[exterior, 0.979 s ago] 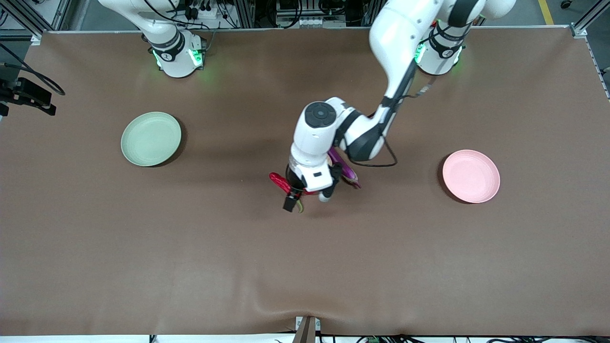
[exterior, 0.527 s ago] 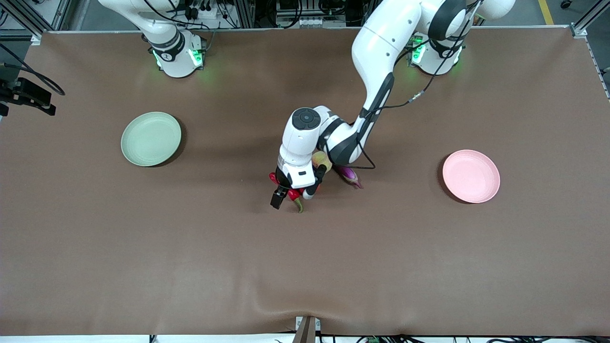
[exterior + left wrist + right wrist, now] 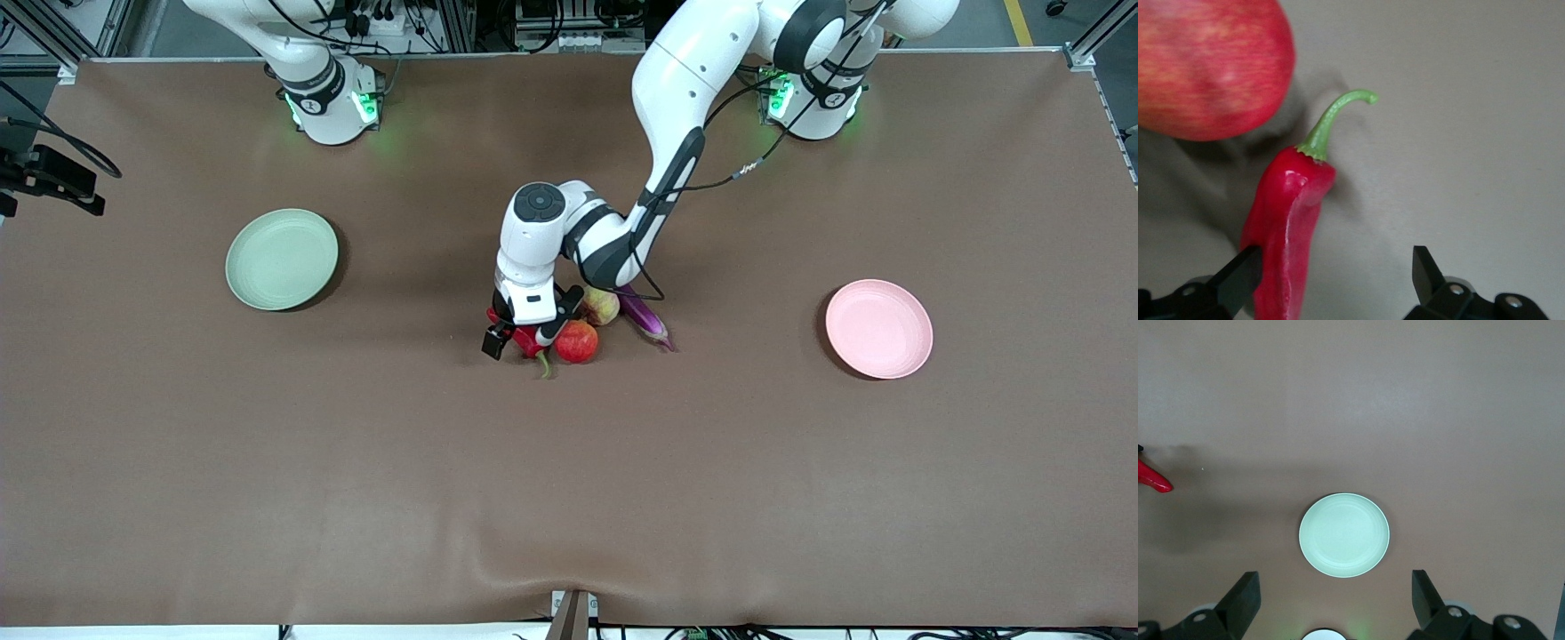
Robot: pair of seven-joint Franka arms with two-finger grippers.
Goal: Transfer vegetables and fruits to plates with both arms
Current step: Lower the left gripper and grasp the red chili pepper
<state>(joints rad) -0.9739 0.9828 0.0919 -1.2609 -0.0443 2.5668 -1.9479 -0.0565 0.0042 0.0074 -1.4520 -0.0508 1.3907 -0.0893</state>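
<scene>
My left gripper (image 3: 523, 338) is down at the table's middle, open, its jaws astride the red chili pepper (image 3: 1288, 220). The chili lies on the table close against one finger (image 3: 1238, 277), green stem pointing away. Beside it sit the red round fruit (image 3: 577, 341), the yellowish peach-like fruit (image 3: 602, 306) and the purple eggplant (image 3: 647, 318). The pale green plate (image 3: 282, 259) lies toward the right arm's end, the pale pink plate (image 3: 878, 329) toward the left arm's end; both hold nothing. My right gripper (image 3: 1335, 587) waits high over the green plate (image 3: 1344, 535), open and holding nothing.
The brown table has a metal bracket at the edge nearest the front camera. Both green-lit arm bases (image 3: 333, 107) stand along the edge farthest from the camera. My black right gripper (image 3: 53, 178) juts in at the right arm's end.
My left arm has swung toward the right arm's end of the table, uncovering the two round fruits and the eggplant, and its open gripper now straddles the chili. The right arm has not moved.
</scene>
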